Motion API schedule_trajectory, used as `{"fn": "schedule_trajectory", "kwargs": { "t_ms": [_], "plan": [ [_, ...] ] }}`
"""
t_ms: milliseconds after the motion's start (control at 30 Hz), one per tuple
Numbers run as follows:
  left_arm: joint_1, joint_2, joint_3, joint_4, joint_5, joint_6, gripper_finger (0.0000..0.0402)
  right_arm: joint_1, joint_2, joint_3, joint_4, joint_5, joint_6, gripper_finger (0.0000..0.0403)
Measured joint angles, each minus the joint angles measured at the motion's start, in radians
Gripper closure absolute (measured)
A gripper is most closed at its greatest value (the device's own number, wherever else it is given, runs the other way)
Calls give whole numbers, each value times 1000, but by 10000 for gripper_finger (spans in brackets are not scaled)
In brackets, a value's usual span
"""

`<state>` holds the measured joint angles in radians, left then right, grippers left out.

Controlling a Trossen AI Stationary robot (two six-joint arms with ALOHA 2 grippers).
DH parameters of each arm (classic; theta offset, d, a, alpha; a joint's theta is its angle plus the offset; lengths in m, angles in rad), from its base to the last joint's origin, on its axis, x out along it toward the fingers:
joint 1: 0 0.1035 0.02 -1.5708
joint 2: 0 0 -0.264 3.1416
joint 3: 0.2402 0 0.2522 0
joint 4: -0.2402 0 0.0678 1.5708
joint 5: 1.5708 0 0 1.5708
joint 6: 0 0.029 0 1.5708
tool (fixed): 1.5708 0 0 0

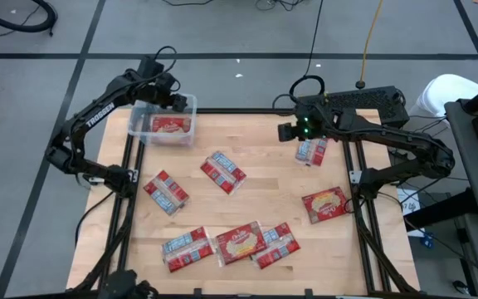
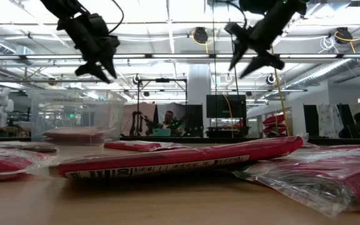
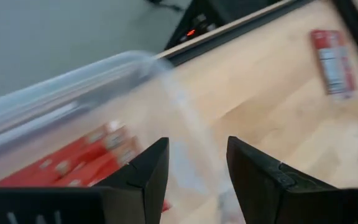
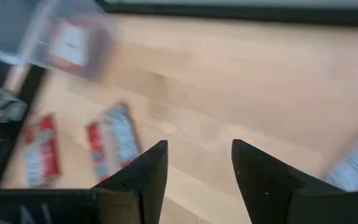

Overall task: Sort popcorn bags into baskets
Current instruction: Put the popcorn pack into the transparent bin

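The clear plastic basket [image 1: 139, 116] stands at the table's far left corner with at least two red popcorn bags [image 1: 170, 126] lying overlapped inside it. My left gripper [image 1: 179, 103] hangs open above the basket's far right corner; its wrist view looks down past the basket's wall [image 3: 73, 93]. My right gripper [image 1: 287, 133] is open and raised over the table's far right part, just left of a bag lying silvery side up [image 1: 311, 150]. Several more bags lie flat on the wood, among them one at the middle [image 1: 224, 172] and one to the right [image 1: 325, 204].
Three bags [image 1: 239, 242] lie overlapping along the near edge, and another [image 1: 166, 192] lies on the left. Bare wood shows in the middle right [image 1: 272, 183]. Black frame rails run along the table's sides. People sit in the room beyond the table [image 2: 167, 122].
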<state>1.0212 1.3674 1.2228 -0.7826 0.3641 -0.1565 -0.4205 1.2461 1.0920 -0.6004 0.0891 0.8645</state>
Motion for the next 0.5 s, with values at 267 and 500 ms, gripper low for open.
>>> {"fn": "schedule_trajectory", "kwargs": {
  "t_ms": [267,500],
  "plan": [
    [-114,0,0,99,3,-3,236,-41,0,0,-279,-83,81,189],
    [-185,0,0,143,3,1,236,3,0,0,-406,-110,-294,135]
  ]
}}
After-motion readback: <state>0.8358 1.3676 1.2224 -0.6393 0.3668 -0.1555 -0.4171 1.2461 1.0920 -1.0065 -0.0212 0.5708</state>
